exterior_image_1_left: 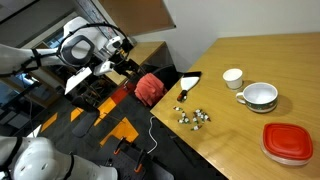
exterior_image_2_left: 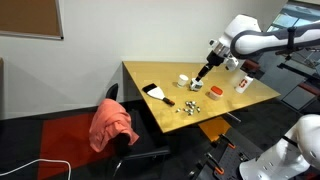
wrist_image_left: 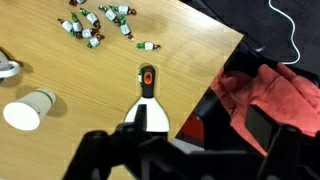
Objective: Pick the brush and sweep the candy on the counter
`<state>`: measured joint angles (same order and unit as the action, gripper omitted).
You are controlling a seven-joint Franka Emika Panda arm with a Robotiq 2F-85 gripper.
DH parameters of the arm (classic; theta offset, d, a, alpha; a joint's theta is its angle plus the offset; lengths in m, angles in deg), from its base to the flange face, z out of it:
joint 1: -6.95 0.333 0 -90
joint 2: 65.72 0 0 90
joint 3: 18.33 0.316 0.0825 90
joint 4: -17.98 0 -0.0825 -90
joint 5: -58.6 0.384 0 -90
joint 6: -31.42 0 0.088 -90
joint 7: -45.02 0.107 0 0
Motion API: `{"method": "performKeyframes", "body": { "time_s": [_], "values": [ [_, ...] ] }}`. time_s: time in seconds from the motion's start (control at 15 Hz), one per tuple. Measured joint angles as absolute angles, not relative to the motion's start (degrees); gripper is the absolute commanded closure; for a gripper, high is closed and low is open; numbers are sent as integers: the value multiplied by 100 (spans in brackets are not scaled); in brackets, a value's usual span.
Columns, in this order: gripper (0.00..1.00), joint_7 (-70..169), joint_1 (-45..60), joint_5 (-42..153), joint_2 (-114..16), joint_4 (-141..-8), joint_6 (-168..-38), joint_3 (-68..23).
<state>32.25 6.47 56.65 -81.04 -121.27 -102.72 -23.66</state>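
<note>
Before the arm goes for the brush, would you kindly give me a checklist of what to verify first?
1. Free to grasp: ok; the small black-handled brush lies unheld on the light-brown wooden counter.
2. Alignment: ok; in the wrist view the brush sits centred just ahead of the tool.
3. Tool open: ok; the jaws are fully open.
4. Sweep target apart: ok; the cluster of tiny wrapped candy lies clear of the brush.
5. Obstacles: ok; the white cup stands off to one side.
6. Edge margin: not ok; the brush lies close to the counter's edge.
</note>
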Motion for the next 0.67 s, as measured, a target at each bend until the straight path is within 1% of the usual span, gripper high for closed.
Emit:
{"method": "performKeyframes", "body": {
  "time_s": [0.27, 0.67],
  "values": [
    [0, 3234, 638, 5632, -8078, -12132, -10383, -2361],
    [0, 3241, 493, 5550, -7576, -12212, -11501, -2472]
  ]
}}
